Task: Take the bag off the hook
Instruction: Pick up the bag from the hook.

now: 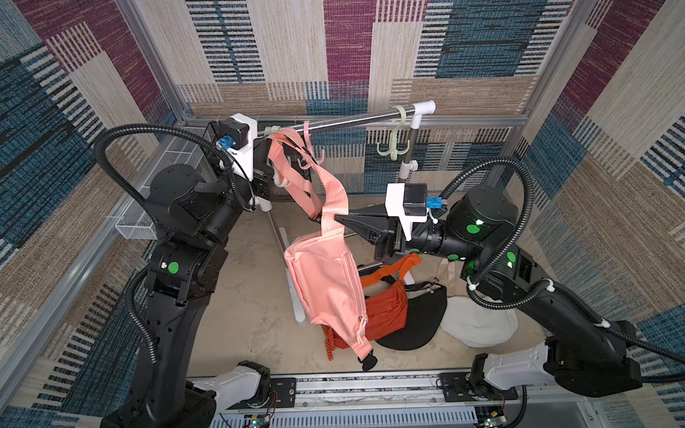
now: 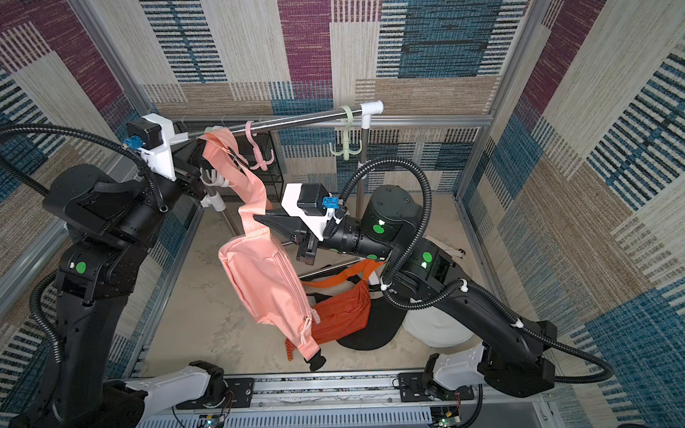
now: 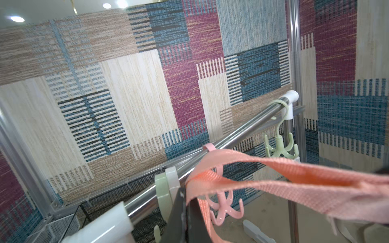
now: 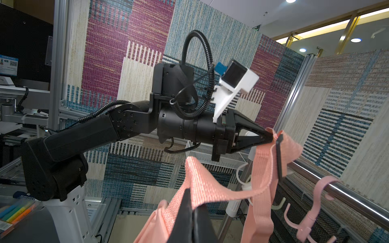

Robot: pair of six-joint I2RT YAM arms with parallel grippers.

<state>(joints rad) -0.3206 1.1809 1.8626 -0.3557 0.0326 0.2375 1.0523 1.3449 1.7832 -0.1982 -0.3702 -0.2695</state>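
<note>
Left end effector (image 4: 270, 136): fingers pinched together on the top fold of the strap (image 1: 333, 189), just beside the near end of the rail (image 1: 352, 120). Right end effector (image 1: 339, 218): fingers closed on the same strap lower down, clamped just above the bag body. The pink bag (image 1: 322, 281) hangs directly below the right end effector, tilted, clear of the table (image 1: 241, 296). The strap runs taut-ish between the two end effectors. The pink hook (image 4: 311, 210) sits on the rail just beyond the left end effector; in the right wrist view its prongs look bare. Cannot tell whether the strap is caught on the white hook behind it. An orange bag (image 1: 385, 311) lies on the table beneath the right end effector.
</note>
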